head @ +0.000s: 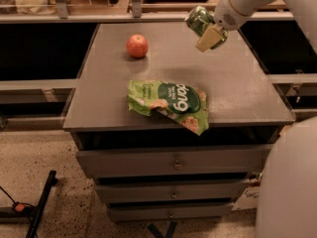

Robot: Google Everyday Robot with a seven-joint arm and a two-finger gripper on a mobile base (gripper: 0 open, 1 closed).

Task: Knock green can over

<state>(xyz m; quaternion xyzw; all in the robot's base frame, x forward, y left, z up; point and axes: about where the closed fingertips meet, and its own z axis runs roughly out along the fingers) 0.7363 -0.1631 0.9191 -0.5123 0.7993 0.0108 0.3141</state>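
The green can (pixel 197 19), with pale markings, hangs tilted in the air above the far right part of the grey table top (pixel 237 90). My gripper (pixel 204 29) comes in from the upper right on a white arm and is shut on the can. One pale yellow finger (pixel 211 37) shows below and to the right of the can; the other finger is hidden behind it. The can does not touch the table.
A red apple (pixel 137 45) stands at the far left of the table. A wide green snack bag (pixel 168 103) lies near the front edge. Drawers (pixel 173 163) sit under the top. A shelf rail runs behind. My white body (pixel 290 187) fills the lower right.
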